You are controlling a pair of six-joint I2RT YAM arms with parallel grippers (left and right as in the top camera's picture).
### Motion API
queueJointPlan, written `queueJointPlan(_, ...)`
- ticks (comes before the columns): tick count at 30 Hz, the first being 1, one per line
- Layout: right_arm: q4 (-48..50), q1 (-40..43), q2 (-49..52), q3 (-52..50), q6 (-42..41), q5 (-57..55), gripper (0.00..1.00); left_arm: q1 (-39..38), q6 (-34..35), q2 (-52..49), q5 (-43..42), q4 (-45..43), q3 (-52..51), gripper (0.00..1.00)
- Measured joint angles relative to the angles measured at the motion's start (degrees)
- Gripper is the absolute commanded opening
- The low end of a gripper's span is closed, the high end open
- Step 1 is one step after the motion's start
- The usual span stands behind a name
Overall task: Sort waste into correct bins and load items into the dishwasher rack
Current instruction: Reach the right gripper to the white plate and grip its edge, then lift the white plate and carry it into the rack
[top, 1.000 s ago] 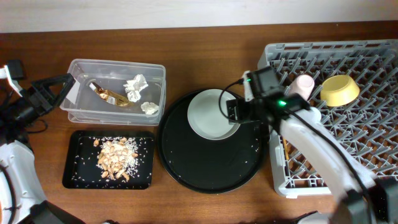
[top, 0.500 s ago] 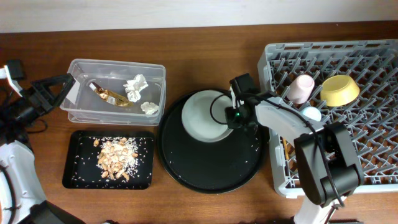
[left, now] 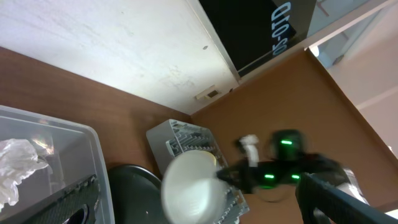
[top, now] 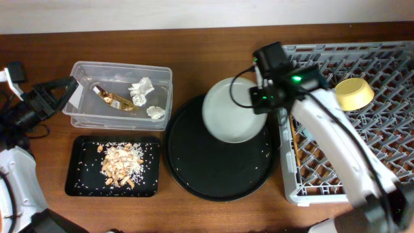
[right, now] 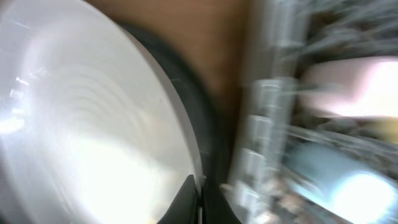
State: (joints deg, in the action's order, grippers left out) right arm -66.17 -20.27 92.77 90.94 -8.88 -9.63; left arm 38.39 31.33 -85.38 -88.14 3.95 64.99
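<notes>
My right gripper [top: 257, 103] is shut on the right rim of the pale green-white plate [top: 233, 120], holding it tilted above the round black tray [top: 213, 175], next to the grey dishwasher rack [top: 362, 149]. In the right wrist view the fingers [right: 200, 190] pinch the plate's [right: 87, 124] edge. A yellow bowl [top: 353, 94] sits in the rack, and blurred pink [right: 354, 78] and blue [right: 342, 177] cups show there too. My left gripper [top: 63, 96] hangs open at the clear tub's [top: 84, 115] left end.
The clear tub holds white tissue balls [top: 140, 89] and a gold-brown wrapper [top: 113, 100]. In front of it, a shallow black tray [top: 81, 184] carries beige food scraps [top: 119, 163]. The left wrist view shows the tub's corner [left: 56, 149] and the lifted plate [left: 186, 190].
My right gripper has shut on the plate's rim and raised it off the round black tray, carrying it right toward the rack. The left arm has not moved.
</notes>
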Motion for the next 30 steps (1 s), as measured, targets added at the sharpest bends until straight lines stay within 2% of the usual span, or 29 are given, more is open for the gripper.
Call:
queueJointPlan(3,-7.91,0.87,-5.77,0.79,0.31,-10.25,0.04,0.00,0.00,0.00,-0.02,0.02,0.00,0.99)
queueJointPlan(7,-16.55,6.10,-11.34,0.79,1.22,-24.22,0.04,0.00,0.00,0.00,-0.02,0.02,0.00,0.99)
queueJointPlan(11,-19.43,12.26,-14.10,0.79,5.25,-33.64,0.04,0.00,0.00,0.00,-0.02,0.02,0.00,0.99)
queueJointPlan(14,-17.38,16.37,-14.21,0.76,11.58,-37.33,0.04,0.00,0.00,0.00,-0.02,0.02,0.00,0.99)
queueJointPlan(21,-5.95,24.11,-10.91,0.79,25.83,-40.00,0.04,0.00,0.00,0.00,-0.02,0.02,0.00,0.99)
queueJointPlan(30,0.26,28.76,-3.43,0.79,32.83,-40.04,0.04,0.00,0.00,0.00,-0.02,0.02,0.00,0.99)
